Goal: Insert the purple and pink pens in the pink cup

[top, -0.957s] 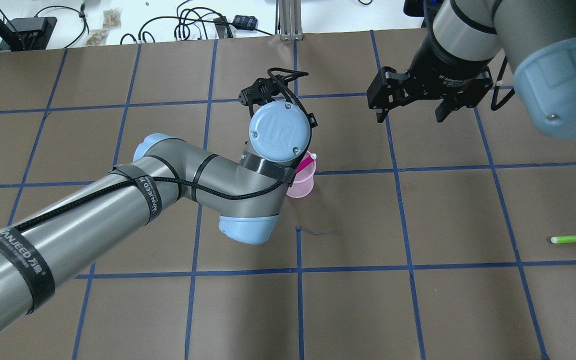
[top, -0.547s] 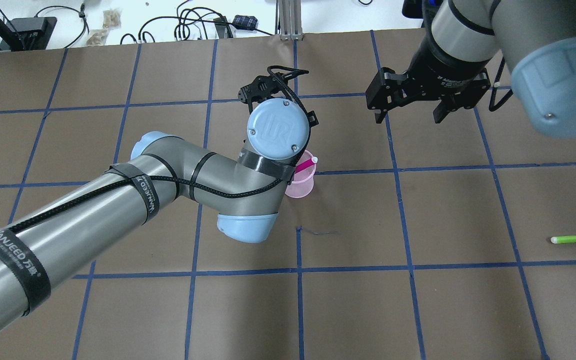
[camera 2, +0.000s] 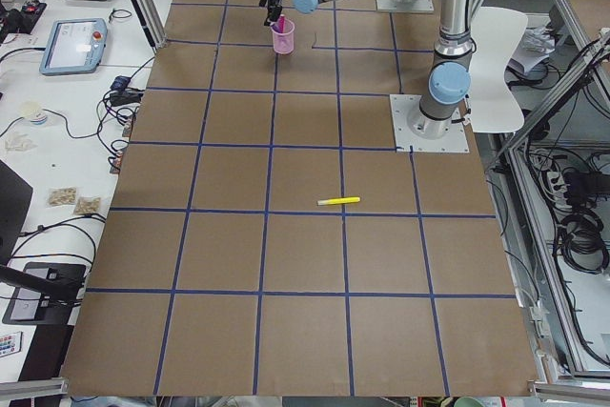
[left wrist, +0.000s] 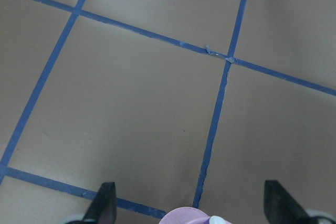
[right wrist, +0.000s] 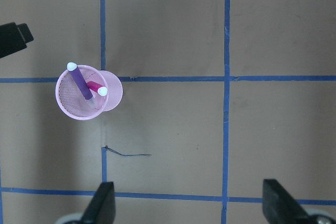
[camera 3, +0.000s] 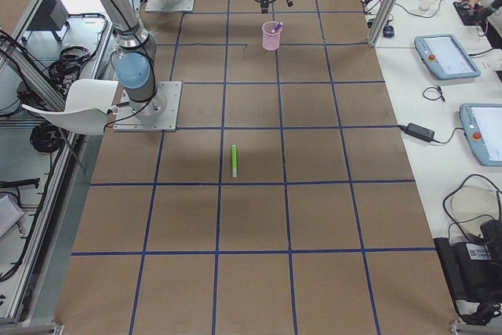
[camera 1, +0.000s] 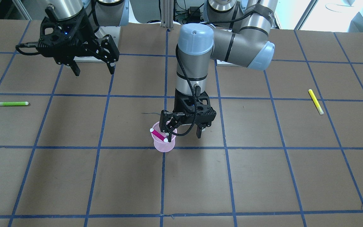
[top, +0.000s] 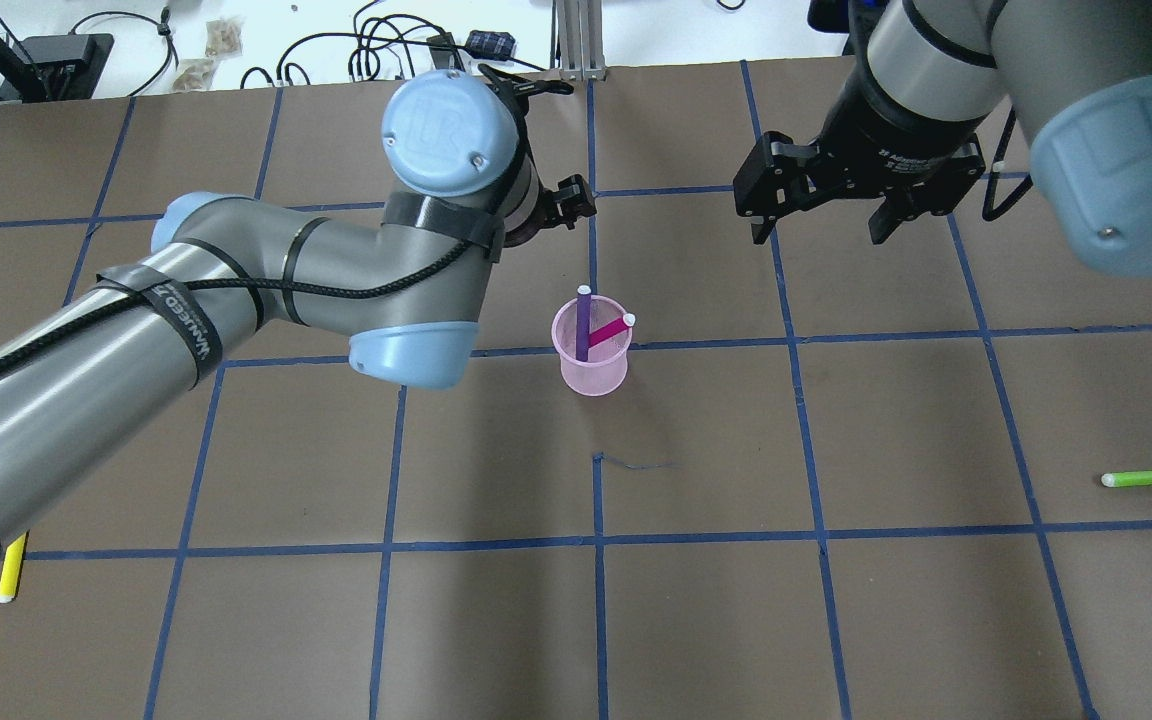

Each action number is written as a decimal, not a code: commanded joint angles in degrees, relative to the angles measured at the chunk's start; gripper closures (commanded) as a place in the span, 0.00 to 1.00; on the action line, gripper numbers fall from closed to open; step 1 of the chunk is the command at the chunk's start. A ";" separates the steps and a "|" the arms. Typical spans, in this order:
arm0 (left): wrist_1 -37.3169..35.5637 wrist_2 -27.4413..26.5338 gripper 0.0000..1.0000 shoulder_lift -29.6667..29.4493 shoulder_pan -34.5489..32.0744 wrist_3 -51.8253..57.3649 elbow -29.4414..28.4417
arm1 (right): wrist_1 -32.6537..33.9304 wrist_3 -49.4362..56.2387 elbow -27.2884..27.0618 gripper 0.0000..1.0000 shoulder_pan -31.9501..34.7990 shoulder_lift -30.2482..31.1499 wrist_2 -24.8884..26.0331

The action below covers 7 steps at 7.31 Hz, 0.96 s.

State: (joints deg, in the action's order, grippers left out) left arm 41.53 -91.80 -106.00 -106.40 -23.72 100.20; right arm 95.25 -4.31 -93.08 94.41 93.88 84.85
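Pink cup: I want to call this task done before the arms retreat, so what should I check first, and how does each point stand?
1. The purple pen stands inside the pink cup: ok.
2. The pink pen is inside the cup too: ok.
3. The cup stands upright: ok.
4. The left hand is open and empty: ok.
5. The right hand is open, empty and away from the cup: ok.

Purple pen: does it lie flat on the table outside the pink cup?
No, in the right wrist view the purple pen stands inside the pink cup, leaning next to the pink pen.
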 commanded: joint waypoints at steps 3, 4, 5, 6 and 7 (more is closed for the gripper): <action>27.31 3.49 0.00 6.58 11.89 21.85 -5.44 | 0.02 0.09 -0.26 0.00 0.43 -0.45 -0.31; 28.68 2.86 0.00 8.08 15.75 23.87 -5.71 | -0.24 -0.09 0.18 0.00 0.43 -0.54 0.49; 33.30 2.68 0.00 9.92 18.75 27.72 -5.71 | -0.24 -0.09 0.27 0.00 0.43 -0.72 3.71; 37.96 2.59 0.00 12.03 20.25 30.72 -6.06 | 0.02 -0.44 0.27 0.00 0.43 -0.72 3.48; 42.18 2.50 0.00 13.61 20.79 30.83 -6.94 | 0.02 -0.53 0.27 0.00 0.43 -0.72 3.48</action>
State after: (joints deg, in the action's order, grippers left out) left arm 78.11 -89.13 -94.67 -87.10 5.41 94.10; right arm 95.19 -4.64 -92.85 94.83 93.20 87.98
